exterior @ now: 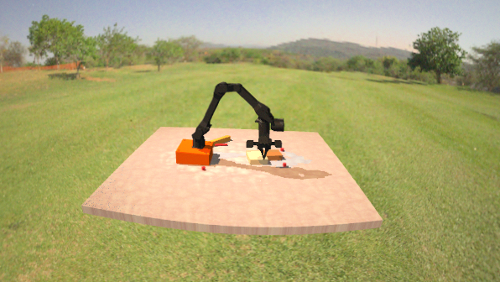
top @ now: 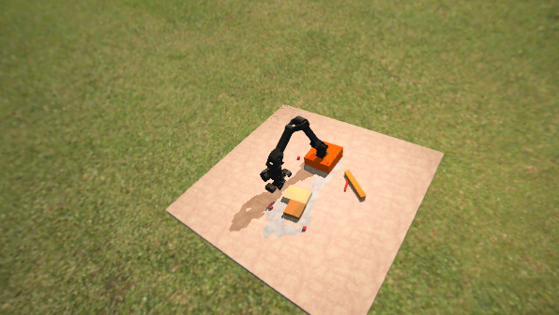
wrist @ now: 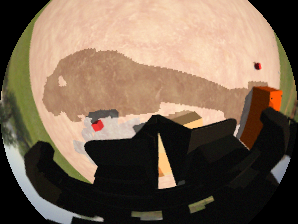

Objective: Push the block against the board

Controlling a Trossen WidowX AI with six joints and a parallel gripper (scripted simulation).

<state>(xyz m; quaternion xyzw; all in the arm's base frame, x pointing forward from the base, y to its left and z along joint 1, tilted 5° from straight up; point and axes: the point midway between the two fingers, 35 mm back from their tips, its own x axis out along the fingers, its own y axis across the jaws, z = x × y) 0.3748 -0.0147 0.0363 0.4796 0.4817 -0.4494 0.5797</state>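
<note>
An orange-brown square block (top: 294, 209) (exterior: 275, 154) lies flat against one long side of a pale yellow board (top: 297, 193) (exterior: 253, 156). They touch, and their edges look even at one end. My gripper (top: 272, 187) (exterior: 264, 157) (wrist: 156, 117) is shut and empty. It points down, low over the wooden table (top: 356, 253) (exterior: 235, 197), just off the board's end, near where board and block meet. Whether it touches the board I cannot tell. In the wrist view my own fingers hide most of both parts.
My arm stands on an orange base (top: 328, 159) (exterior: 190, 154) (wrist: 256, 119). A long thin orange bar (top: 355, 184) (exterior: 221, 138) with a small red stick (top: 346, 186) lies apart near the base. Small red markers (top: 304, 228) (top: 270, 206) (wrist: 97, 124) dot a pale patch. Grass surrounds the table.
</note>
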